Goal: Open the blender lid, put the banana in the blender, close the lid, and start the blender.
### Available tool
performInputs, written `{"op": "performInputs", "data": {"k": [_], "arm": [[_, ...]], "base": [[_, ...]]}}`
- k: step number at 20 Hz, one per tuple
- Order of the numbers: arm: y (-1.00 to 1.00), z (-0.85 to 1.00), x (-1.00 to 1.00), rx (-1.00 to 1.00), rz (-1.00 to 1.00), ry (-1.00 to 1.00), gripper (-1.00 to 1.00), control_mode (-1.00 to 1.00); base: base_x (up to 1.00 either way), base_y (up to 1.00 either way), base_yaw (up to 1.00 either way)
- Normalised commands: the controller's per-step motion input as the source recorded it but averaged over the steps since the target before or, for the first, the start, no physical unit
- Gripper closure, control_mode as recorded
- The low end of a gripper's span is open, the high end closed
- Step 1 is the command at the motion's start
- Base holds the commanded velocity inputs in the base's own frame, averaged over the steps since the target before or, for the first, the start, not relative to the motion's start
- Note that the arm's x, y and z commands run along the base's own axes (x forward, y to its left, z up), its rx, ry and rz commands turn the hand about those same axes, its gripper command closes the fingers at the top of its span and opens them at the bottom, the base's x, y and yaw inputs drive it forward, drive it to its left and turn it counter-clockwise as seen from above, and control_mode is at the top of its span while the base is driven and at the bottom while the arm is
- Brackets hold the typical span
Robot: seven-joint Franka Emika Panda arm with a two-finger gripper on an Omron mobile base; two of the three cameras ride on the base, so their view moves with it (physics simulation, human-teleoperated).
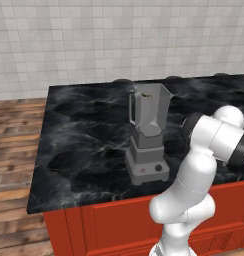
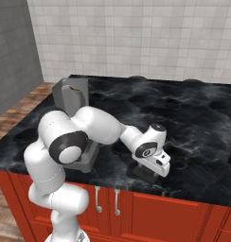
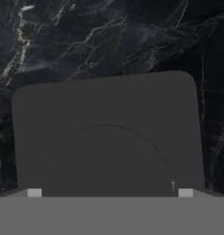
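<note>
The grey blender [image 1: 146,145] stands near the counter's front edge with its jar open on top; the red button [image 1: 141,171] and black knob [image 1: 158,168] face forward. A small orange-yellow bit of the banana [image 1: 147,94] shows inside the jar's mouth [image 2: 75,88]. The black blender lid [image 2: 145,175] lies flat on the counter, to the right of the blender. My gripper [image 2: 151,171] hangs low right over it. In the hand view the lid [image 3: 104,105] is very close, and my gripper [image 3: 109,193] is open, its tips wide apart on either side of the lid's round centre.
The black marble counter [image 1: 79,130] ends at a front edge just before the lid, with red cabinet doors [image 2: 136,212] below. A tiled wall [image 1: 119,35] runs behind it. My own arm [image 2: 103,125] reaches across in front of the blender's base.
</note>
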Motion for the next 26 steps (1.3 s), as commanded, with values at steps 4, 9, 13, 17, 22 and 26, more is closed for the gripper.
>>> {"op": "performInputs", "data": {"k": [4,9,13,17,22,26], "arm": [[0.11,-0.47,0.00,-0.01,0.00,0.00,1.00,-1.00],[0.04,-0.02,0.00,0.00,0.00,0.00,1.00,-1.00],[0.01,0.33,0.00,0.00,0.00,0.00,1.00,-1.00],[0.00,0.87,-0.07,0.00,0.00,-0.11,1.00,-1.00],[0.04,1.00,-0.21,0.00,0.00,-0.13,1.00,-1.00],[0.26,1.00,-0.28,0.00,0.00,-0.08,1.00,-1.00]], "base": [[0.00,0.00,0.00],[0.00,0.00,0.00],[0.00,0.00,0.00],[0.00,0.00,0.00],[0.00,0.00,0.00],[0.00,0.00,0.00]]}}
